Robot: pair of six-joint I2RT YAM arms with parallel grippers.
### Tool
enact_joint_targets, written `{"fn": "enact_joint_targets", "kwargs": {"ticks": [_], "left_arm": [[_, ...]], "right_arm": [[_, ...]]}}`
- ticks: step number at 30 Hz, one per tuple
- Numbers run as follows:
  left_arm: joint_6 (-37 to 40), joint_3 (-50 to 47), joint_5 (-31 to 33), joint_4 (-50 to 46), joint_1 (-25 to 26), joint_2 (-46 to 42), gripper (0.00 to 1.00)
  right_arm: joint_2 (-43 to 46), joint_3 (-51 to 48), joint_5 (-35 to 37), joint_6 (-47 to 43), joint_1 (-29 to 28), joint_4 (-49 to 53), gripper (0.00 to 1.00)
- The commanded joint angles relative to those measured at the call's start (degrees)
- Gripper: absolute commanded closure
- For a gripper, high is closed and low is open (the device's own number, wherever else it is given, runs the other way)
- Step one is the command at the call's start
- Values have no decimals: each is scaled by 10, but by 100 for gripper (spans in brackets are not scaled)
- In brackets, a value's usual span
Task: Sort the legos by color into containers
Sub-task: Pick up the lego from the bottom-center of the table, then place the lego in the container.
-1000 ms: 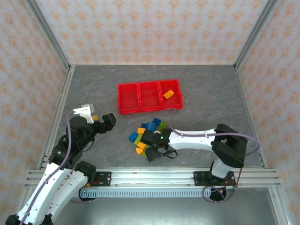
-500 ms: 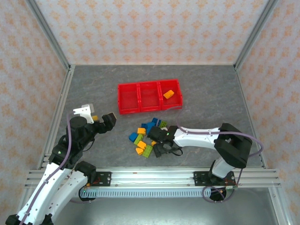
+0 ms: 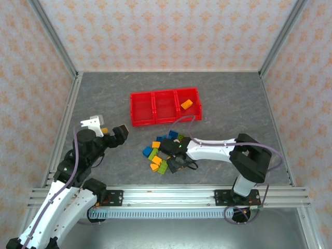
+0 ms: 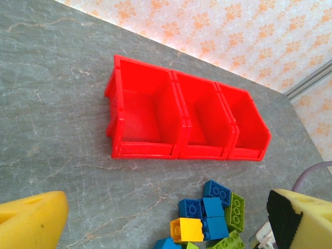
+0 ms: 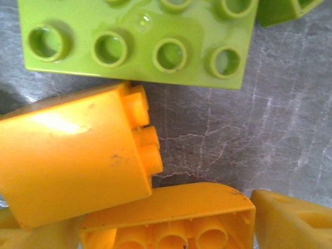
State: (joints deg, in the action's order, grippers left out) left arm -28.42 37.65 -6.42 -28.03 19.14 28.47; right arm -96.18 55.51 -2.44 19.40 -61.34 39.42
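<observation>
left pincer point(image 3: 107, 128) spread wide, empty | right pincer point(image 3: 178, 165) among legos point(image 3: 154, 152), grip unclear

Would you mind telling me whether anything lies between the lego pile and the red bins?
Only the right arm's purple cable, looping over the gap: a strip of grey table separates the lego pile from the front wall of the red bins.
</observation>
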Motion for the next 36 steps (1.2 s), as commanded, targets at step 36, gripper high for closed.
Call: {"fn": "enact_joint_targets", "kwargs": {"ticks": [36], "left_arm": [[13,-7,-8,19,6,5,1]], "right_arm": [[-48,296,-33,-185,307,-62,60]]}}
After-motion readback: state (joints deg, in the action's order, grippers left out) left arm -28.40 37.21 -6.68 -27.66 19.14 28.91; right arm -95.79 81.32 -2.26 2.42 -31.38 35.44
